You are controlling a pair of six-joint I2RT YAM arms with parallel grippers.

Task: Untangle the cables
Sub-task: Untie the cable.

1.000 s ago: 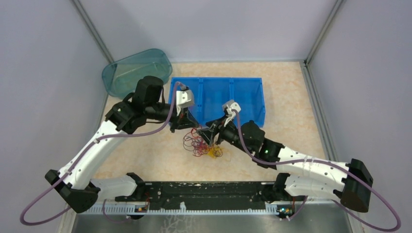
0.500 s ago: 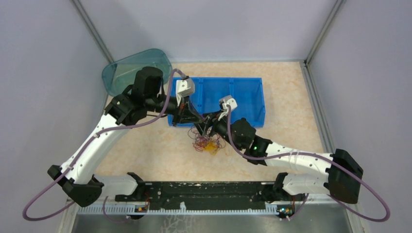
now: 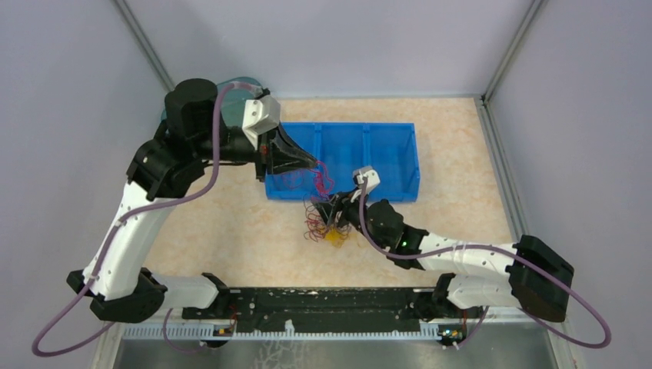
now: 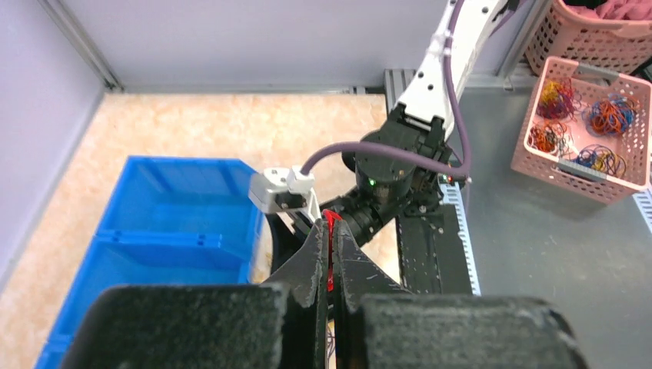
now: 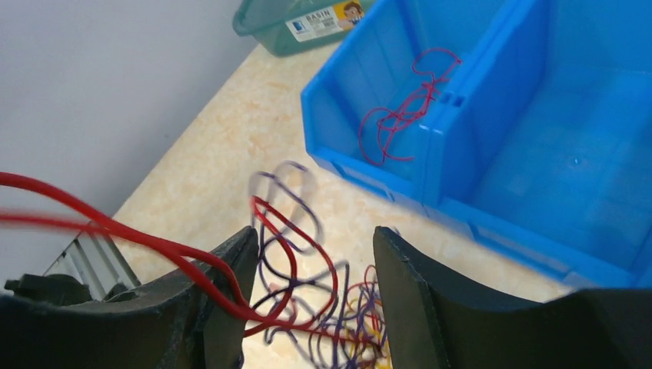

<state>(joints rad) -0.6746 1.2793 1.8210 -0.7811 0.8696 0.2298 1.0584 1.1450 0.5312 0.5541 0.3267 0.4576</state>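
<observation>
Beige marbled table (image 3: pixel 461 154) carries a blue bin (image 3: pixel 384 146) with three compartments, set toward the far side. Left pincer (image 4: pixel 329 231) hangs above the bin's near-left corner, jaws pressed together on a red cable (image 4: pixel 330 219). Right pincer (image 5: pixel 315 246) sits low just in front of the bin, jaws spread, with red and purple loops between them. Remaining cables (image 3: pixel 327 229) lie tangled on the table beneath it. One red strand (image 5: pixel 400 115) lies in the bin's left compartment.

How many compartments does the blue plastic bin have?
3, in a row across the blue plastic bin: the left one, partly under the left arm's fingers, with thin red wire in it; the middle one; the right one. None seems hidden.
</observation>
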